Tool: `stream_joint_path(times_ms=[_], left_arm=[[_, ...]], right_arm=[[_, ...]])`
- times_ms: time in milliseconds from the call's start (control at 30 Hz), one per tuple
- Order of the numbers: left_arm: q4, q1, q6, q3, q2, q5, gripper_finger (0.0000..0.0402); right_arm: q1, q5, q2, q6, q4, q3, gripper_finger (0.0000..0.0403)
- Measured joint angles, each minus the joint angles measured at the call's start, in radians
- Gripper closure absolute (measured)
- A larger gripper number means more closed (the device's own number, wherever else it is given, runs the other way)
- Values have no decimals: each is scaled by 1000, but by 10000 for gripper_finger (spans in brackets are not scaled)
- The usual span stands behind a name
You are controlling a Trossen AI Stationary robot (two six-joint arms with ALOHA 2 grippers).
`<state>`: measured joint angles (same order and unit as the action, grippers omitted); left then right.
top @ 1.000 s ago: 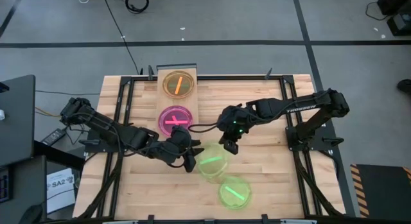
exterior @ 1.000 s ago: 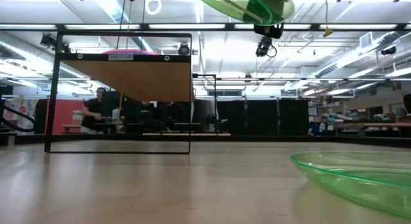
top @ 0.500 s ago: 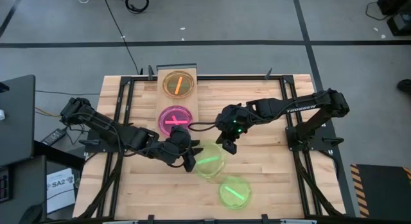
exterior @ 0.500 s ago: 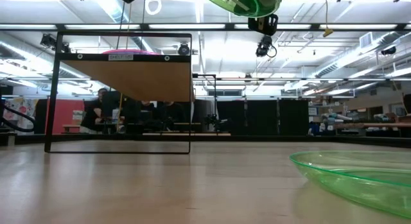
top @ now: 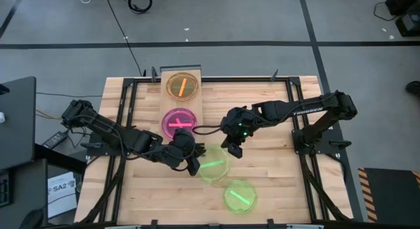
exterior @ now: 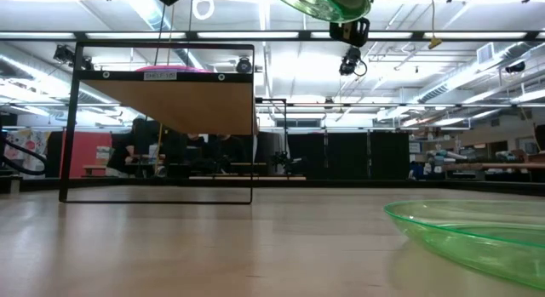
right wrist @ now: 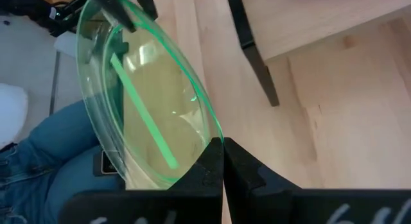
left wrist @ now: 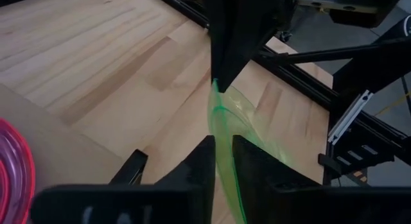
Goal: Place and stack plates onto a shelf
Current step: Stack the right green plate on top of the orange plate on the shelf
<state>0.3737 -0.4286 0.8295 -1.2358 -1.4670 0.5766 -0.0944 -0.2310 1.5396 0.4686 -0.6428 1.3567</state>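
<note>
The green plate (top: 214, 166) is held off the table (top: 275, 170) between both arms, near the shelf (top: 182, 101). My right pincer (top: 233, 149) is pinched tight on its rim; my left pincer (top: 193, 166) has narrowed around the opposite edge. I judge this a handover. Next, the right should let go only once the left grip is firm, then carry to the shelf, where the orange plate (top: 182, 86) and pink plate (top: 179, 121) sit.

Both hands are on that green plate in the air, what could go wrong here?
1. The right hand and left hand each pinch only the thin rim of the green plate; a mistimed release may drop it.
2. It could land on the second green plate below.
3. Opposing pulls might flex or crack it.
</note>
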Motion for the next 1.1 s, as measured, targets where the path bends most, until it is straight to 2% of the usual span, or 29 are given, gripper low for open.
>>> stream_joint_path(times_ms=[200,567,833,1100], left_arm=[[2,0,0,0,0,0,368],[1,0,-2,0,0,-1,373],[-3,1,-4,0,0,2,394],[-5,0,-4,0,0,-1,395]], right_arm=[[0,-23,-1,4,-2,0,396],[-1,-58,-1,8,0,0,389],[-1,-62,-1,0,30,1,360],[-1,-67,-1,0,59,1,315]])
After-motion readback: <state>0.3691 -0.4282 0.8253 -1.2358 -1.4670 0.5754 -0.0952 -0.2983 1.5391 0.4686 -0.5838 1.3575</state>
